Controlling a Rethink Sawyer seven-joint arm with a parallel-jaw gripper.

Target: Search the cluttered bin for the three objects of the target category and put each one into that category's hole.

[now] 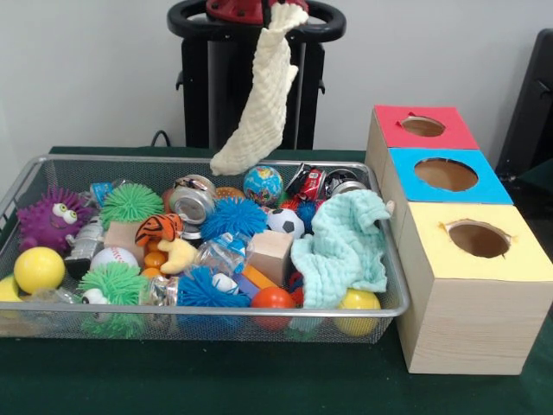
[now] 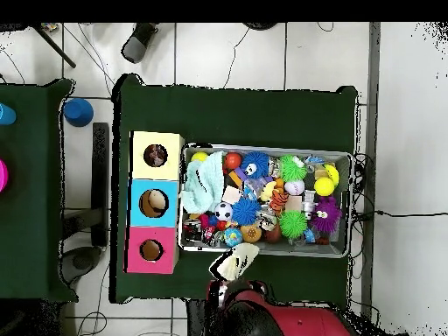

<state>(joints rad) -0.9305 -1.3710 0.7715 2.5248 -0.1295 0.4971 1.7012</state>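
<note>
At the front of the wire bin (image 1: 207,313), a pale green cloth (image 1: 344,246) lies draped over the toys at the end beside the three boxes. The yellow-topped box (image 1: 478,240) stands nearest, then the blue box (image 1: 446,175), then the red box (image 1: 423,127). Farther back, the tool (image 1: 278,10) is clamped on a cream cloth (image 1: 257,99), which hangs long-axis down above the bin's far rim. The boxes lie sideways from this cloth, past the bin's end.

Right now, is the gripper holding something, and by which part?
Yes: a cream cloth, held by its top end, hanging down above the bin. The gripper itself is mostly hidden.
</note>
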